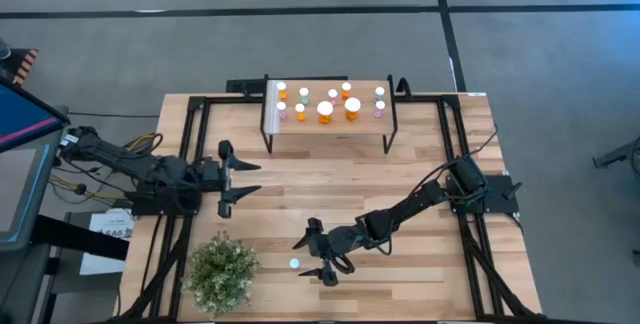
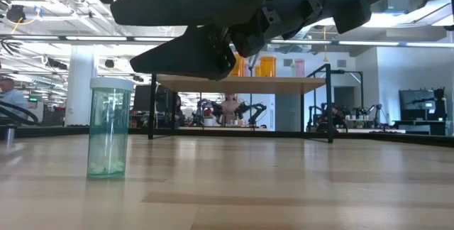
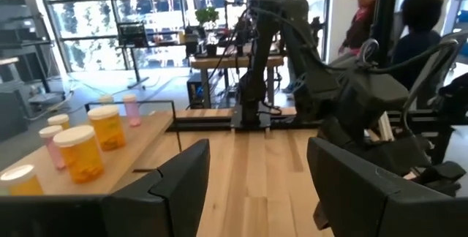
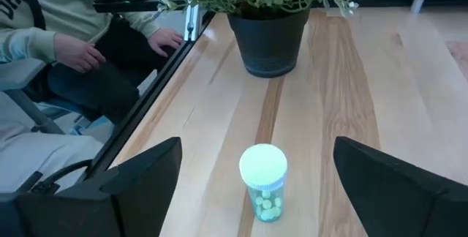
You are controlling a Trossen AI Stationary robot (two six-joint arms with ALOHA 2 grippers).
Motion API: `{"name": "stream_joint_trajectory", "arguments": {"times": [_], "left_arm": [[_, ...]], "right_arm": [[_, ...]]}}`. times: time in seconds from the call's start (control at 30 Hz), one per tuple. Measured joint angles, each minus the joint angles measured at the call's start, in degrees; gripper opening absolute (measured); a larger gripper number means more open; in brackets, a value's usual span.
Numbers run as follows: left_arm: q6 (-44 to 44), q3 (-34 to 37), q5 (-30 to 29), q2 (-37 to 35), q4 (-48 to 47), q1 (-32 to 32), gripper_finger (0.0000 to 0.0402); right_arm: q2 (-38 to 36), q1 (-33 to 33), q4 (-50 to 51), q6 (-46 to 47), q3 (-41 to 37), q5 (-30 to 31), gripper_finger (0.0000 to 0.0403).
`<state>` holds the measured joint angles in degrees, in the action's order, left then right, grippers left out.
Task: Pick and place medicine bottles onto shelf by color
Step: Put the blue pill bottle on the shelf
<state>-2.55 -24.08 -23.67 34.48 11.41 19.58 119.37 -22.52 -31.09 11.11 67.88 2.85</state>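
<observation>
A pale green medicine bottle (image 1: 295, 262) with a white cap stands upright on its base on the tabletop, near the front. It also shows in the right wrist view (image 4: 263, 192) and in the low view (image 2: 108, 127). My right gripper (image 1: 316, 254) is open just to the bottle's right, pointing at it. The bottle stands a little ahead of the fingers, untouched. The shelf (image 1: 372, 129) at the far middle carries several orange, pink and green bottles (image 1: 325, 110). My left gripper (image 1: 250, 178) waits open at the left, level above the table.
A bushy potted plant (image 1: 222, 272) stands at the near left, just left of the green bottle. A seated person (image 4: 66, 39) is past the table's front edge. People stand in the room behind (image 3: 365, 10). Bare wood lies between the shelf and both grippers.
</observation>
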Motion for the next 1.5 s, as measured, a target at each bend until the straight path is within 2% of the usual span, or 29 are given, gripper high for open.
{"name": "stream_joint_trajectory", "arguments": {"times": [0.4, 0.6, 0.7, 0.9, 1.17, 1.33, 1.5], "left_arm": [[0.2, 5.8, -1.0, -8.7, 2.1, 0.9, 0.0219], [0.2, 6.3, -1.0, -9.1, 2.7, 0.9, 0.0219], [0.3, 6.3, -1.0, -9.2, 2.7, 0.8, 0.0219], [0.4, 6.3, -0.8, -9.1, 2.9, 0.9, 0.0219], [0.4, 6.3, -0.8, -9.1, 2.6, 0.9, 0.0219], [0.7, 6.3, -0.8, -9.1, 2.6, 0.9, 0.0219], [0.7, 6.3, -0.9, -9.1, 2.6, 0.9, 0.0219]], "right_arm": [[-0.1, 0.0, -0.6, 0.0, 0.0, 0.1, 0.0377], [-0.1, 0.0, -0.9, 0.0, 0.3, 0.2, 0.0377], [1.9, 0.1, -0.9, -0.7, 3.2, 0.2, 0.0377], [4.5, 0.1, 10.6, -2.5, 9.7, 0.1, 0.0377], [7.3, 0.1, 10.8, -2.0, 11.1, -0.8, 0.0376], [7.5, 0.0, 11.8, -1.5, 11.0, -1.4, 0.0357], [7.4, 0.1, 12.1, -1.5, 11.0, -1.4, 0.0314]]}}
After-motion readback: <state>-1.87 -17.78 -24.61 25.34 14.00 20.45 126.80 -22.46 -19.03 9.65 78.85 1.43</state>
